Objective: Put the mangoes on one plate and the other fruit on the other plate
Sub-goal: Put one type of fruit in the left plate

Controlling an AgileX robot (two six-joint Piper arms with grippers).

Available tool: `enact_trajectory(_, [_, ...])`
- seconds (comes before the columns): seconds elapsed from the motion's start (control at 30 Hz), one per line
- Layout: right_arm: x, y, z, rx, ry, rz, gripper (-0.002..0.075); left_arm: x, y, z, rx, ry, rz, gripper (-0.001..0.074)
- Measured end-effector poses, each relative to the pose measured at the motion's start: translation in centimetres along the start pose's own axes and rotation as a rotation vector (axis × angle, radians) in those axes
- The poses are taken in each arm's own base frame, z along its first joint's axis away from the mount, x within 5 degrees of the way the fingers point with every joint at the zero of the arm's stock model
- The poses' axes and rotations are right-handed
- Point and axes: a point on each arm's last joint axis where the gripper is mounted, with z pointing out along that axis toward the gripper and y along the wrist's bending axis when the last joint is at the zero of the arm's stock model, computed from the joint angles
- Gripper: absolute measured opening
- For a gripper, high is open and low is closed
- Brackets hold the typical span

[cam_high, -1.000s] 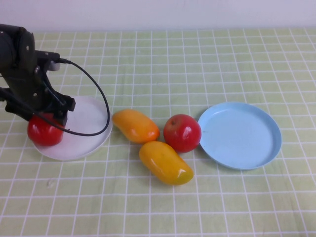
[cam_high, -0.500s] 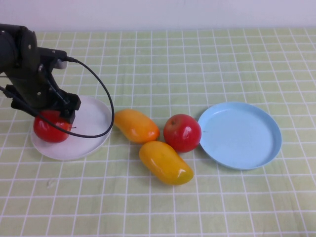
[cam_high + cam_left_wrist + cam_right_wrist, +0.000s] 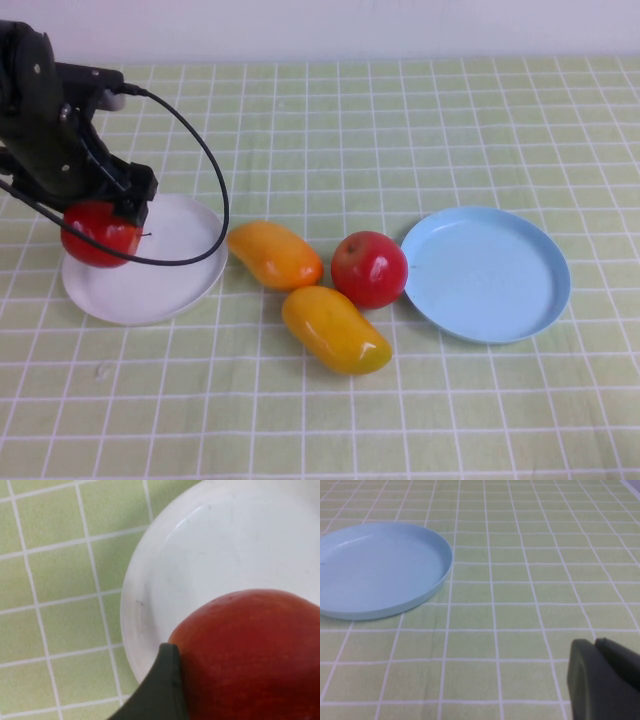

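Note:
My left gripper (image 3: 100, 218) is wide open around a red apple (image 3: 98, 233) over the left part of the white plate (image 3: 170, 270). In the left wrist view the apple (image 3: 255, 655) fills the corner beside one dark finger (image 3: 160, 690), with the white plate (image 3: 210, 550) below it. Two mangoes (image 3: 274, 254) (image 3: 335, 329) lie mid-table, and the second red apple (image 3: 370, 269) lies between them and the empty light blue plate (image 3: 486, 273). My right gripper (image 3: 602, 680) is shut on nothing, low over the cloth near the blue plate (image 3: 375, 570).
A green checked cloth (image 3: 400, 130) covers the table. The left arm's black cable (image 3: 205, 190) loops over the white plate. The second apple nearly touches the blue plate's rim and the nearer mango.
The left gripper, with the apple in it, has moved from the white plate's left rim towards the far side and looks higher. The other fruit has stayed put.

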Motion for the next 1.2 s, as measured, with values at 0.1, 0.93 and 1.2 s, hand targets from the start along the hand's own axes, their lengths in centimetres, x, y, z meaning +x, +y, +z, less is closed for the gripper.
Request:
enact_trajectory(0.1, [0.0, 0.0, 0.0, 0.0, 0.0, 0.0, -0.0016, 0.0, -0.1, 0.0, 0.01, -0.003, -0.007, 0.0668])
enact_trajectory(0.93, [0.0, 0.0, 0.0, 0.0, 0.0, 0.0, -0.0016, -0.3, -0.5, 0.9, 0.051, -0.02, 0.006, 0.0669])
enact_trajectory(1.2, [0.0, 0.0, 0.0, 0.0, 0.0, 0.0, -0.0016, -2.7, -0.3, 1.0, 0.025, -0.277, 0.001, 0.0669])
